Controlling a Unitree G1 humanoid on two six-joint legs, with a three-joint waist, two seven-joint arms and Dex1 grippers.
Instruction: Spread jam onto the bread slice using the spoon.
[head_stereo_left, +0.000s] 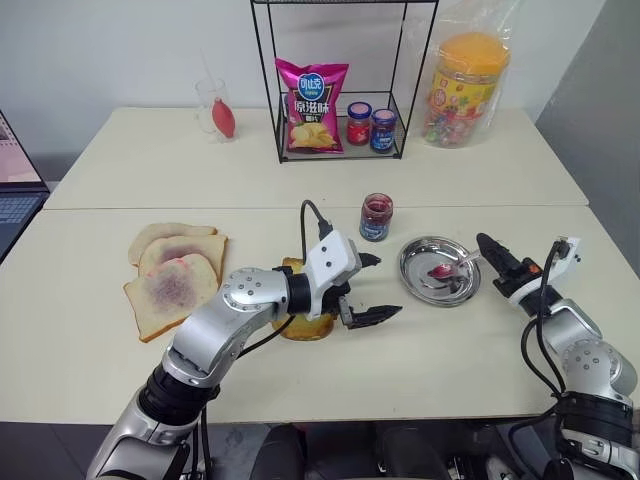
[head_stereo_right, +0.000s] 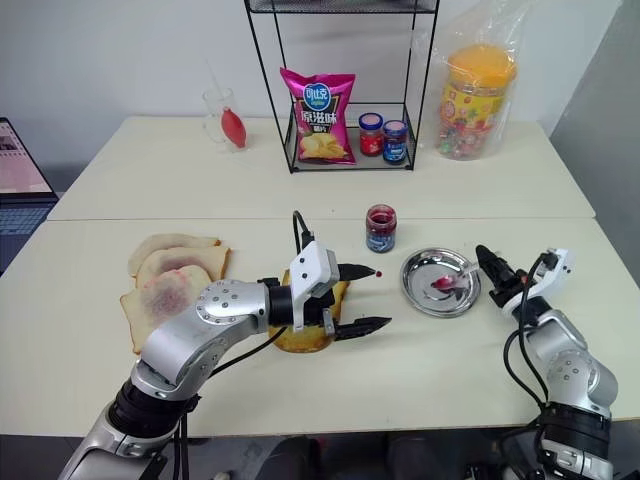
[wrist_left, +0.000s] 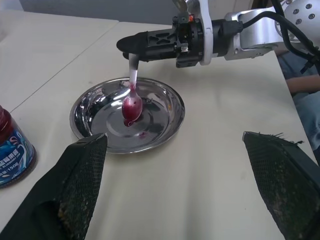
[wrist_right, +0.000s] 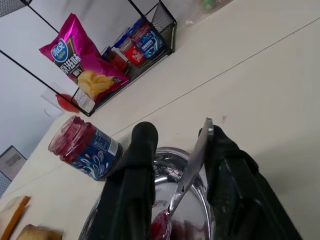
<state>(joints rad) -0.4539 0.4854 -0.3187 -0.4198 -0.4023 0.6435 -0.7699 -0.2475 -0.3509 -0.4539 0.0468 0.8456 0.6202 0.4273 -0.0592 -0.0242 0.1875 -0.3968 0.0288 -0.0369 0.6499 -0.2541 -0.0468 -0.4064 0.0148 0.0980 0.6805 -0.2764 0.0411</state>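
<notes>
1. Bare tabletop (head_stereo_left: 440, 350) lies open along the near edge, between the left gripper (head_stereo_left: 362, 290) and the right gripper (head_stereo_left: 497, 256).
2. The left arm (head_stereo_left: 240, 310) stretches across the bread slice (head_stereo_left: 305, 325), blocking any approach from above and from the left.
3. The steel plate (head_stereo_left: 412, 272) and the spoon (head_stereo_left: 452, 266) resting in it sit directly ahead of the right gripper.
4. The jam jar (head_stereo_left: 376, 217) stands just behind the plate, apart from it.
5. Pale bread slices (head_stereo_left: 172, 275) crowd the left side.
6. A wire rack (head_stereo_left: 340, 80) with chips (head_stereo_left: 312, 105) closes off the far centre.

Shiny metal plate (wrist_left: 90, 107), slim metal spoon (wrist_left: 132, 100), glossy jam (wrist_left: 132, 108), matt table (head_stereo_left: 420, 350).
</notes>
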